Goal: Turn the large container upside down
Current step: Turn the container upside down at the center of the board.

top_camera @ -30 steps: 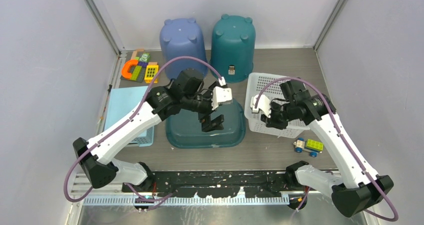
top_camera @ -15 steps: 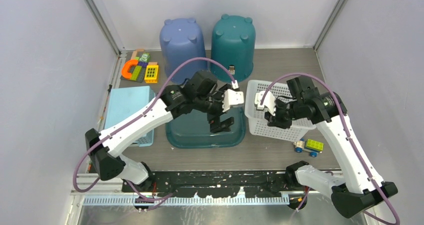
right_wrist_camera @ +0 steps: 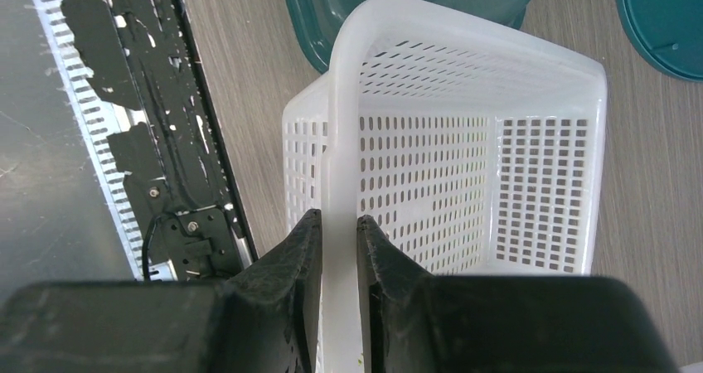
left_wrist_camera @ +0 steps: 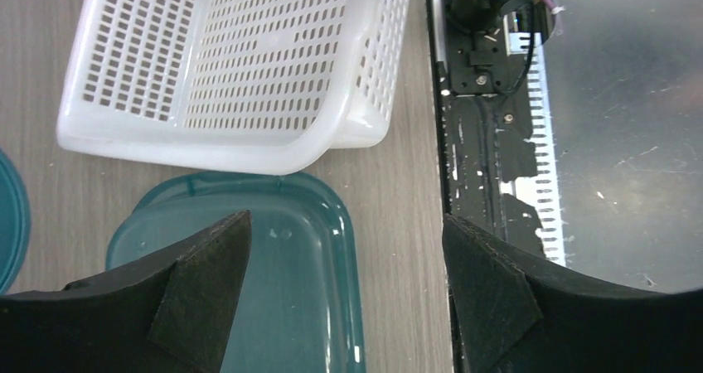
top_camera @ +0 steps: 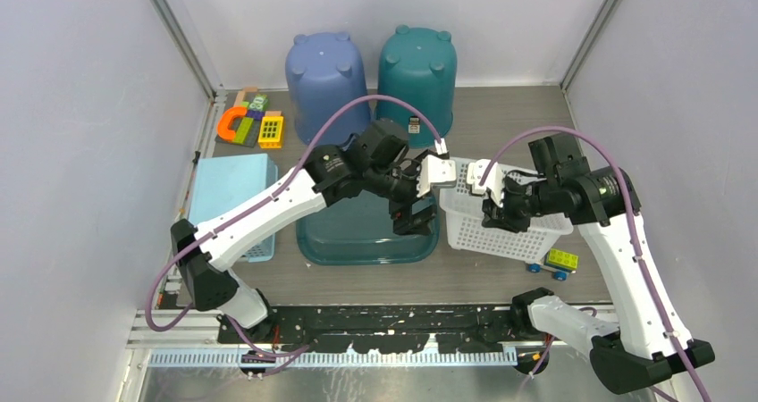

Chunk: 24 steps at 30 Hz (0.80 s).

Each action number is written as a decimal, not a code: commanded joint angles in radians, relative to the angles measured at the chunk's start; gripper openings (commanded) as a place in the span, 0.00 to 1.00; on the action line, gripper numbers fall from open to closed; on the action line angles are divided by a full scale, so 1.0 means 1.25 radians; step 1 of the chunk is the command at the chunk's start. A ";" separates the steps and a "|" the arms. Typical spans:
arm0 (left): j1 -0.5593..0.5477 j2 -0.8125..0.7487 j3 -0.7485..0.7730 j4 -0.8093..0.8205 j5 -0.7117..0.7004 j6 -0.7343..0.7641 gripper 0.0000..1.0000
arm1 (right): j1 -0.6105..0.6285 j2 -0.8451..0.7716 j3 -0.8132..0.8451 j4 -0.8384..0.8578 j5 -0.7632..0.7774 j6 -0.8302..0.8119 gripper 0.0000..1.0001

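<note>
The right arm has risen and pulled in, and the white basket (top_camera: 514, 225) has come up with it. A second ago the basket was already tilted; now it hangs higher, just beside the right rim of the green tub (top_camera: 353, 241). The left arm has swung right across the tub, so the left gripper (top_camera: 416, 214) now hovers at the basket's left side.

The right gripper (right_wrist_camera: 338, 224) is clamped tight on the basket's rim, which runs straight up between its fingers (right_wrist_camera: 303, 240) in the right wrist view. The left gripper (left_wrist_camera: 346, 232) stands wide apart and holds nothing. Its camera looks down on the basket's (left_wrist_camera: 249, 66) near corner and the tub (left_wrist_camera: 273, 307) below.

The basket's mouth still faces mostly upward, so the flip looks barely begun. The lift gives it room to turn, and the left gripper seems placed to take the opposite side. A one-sided grip on thin plastic rim may let the basket swing or slip. The toy car (top_camera: 554, 261) lies close under its near edge.
</note>
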 commanded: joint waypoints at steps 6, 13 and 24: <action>-0.024 0.019 0.046 -0.011 0.050 -0.032 0.81 | -0.026 -0.014 0.056 -0.041 -0.110 -0.022 0.01; -0.028 0.040 0.057 -0.005 0.060 -0.050 0.76 | -0.039 -0.011 0.067 -0.060 -0.148 -0.033 0.01; -0.028 0.044 0.069 -0.001 0.020 -0.052 0.76 | -0.047 -0.013 0.072 -0.091 -0.173 -0.060 0.01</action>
